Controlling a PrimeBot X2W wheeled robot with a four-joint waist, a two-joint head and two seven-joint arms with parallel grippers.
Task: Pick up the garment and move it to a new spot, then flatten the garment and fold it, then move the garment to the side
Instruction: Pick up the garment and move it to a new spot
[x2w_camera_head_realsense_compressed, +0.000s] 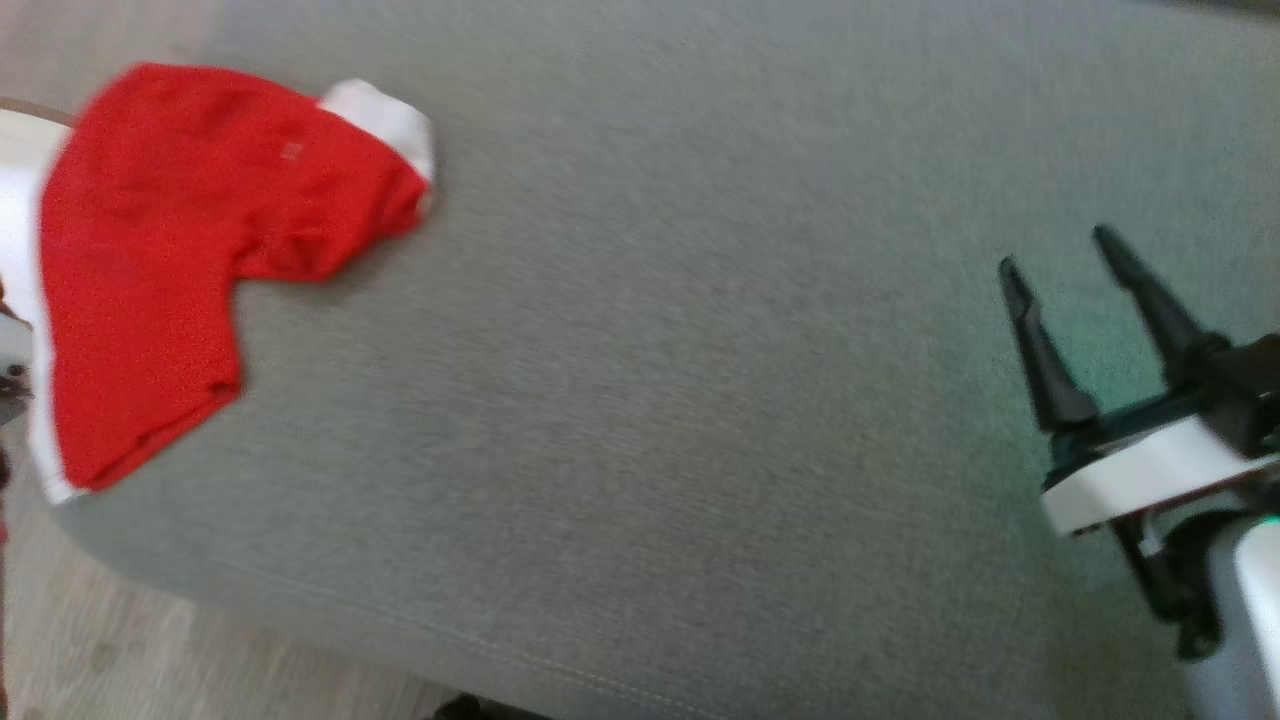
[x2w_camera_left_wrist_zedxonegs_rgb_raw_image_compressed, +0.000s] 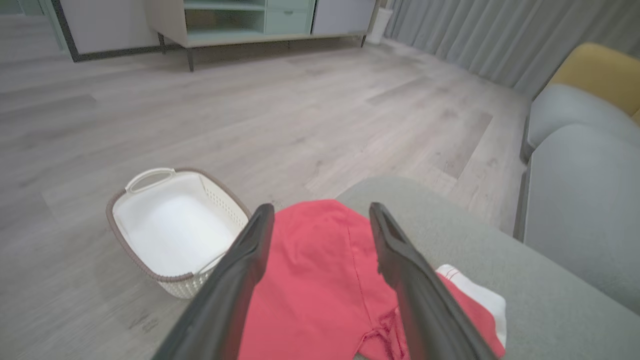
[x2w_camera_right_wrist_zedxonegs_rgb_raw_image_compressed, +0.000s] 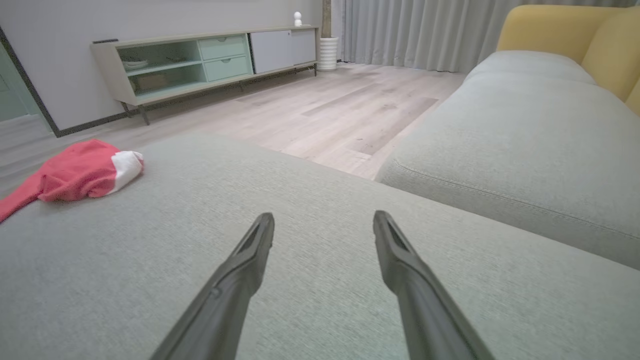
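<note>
The red garment is laid at the left edge of the grey sofa cushion, seemingly folded, though the head view is blurred. The left gripper is held above it, jaws spread apart and empty. The right gripper is held well apart over bare cushion, jaws likewise spread. A white basket is seen on the floor nearby.

Head view was motion-blurred, small mark on the garment unreadable; from the left wrist, left gripper fingers hid strips of the garment and the basket corner beside it, and the bottom edge cut off the garment's near end.
</note>
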